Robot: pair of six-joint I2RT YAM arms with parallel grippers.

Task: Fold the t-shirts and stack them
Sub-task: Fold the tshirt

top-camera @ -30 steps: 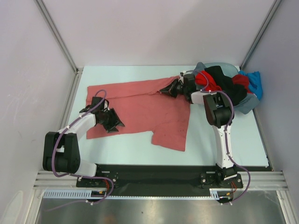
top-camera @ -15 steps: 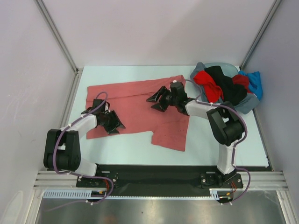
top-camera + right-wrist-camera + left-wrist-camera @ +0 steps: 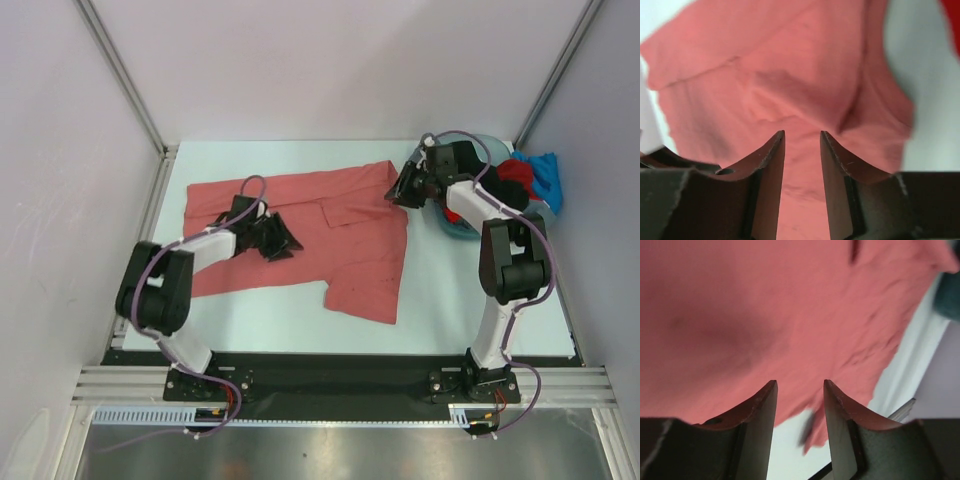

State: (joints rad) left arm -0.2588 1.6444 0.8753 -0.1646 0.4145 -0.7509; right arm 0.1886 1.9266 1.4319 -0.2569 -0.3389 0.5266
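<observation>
The salmon-red t-shirt (image 3: 345, 255) lies spread flat across the middle of the desk (image 3: 480, 300). It reaches from near the left edge to right of centre, and one part juts toward the near edge. Its cloth is mostly smooth, with a few low creases near its far right corner. The other t-shirts (image 3: 505, 188), bright red, black and blue, sit bunched in a heap in the grey-blue basin (image 3: 452, 228) at the far right corner of the desk, apart from the flat one. The left gripper (image 3: 280, 240) hangs low over the left-middle part of the salmon-red t-shirt. In the left wrist view its dark fingers (image 3: 765, 410) stand parted with only cloth and a strip of desk showing beyond the gap, and nothing is pinched. The right gripper (image 3: 405, 188) is over the shirt's far right corner, just beside the basin. In the right wrist view its fingers (image 3: 771, 165) are likewise spread, the shirt lying below them and nothing held between.
</observation>
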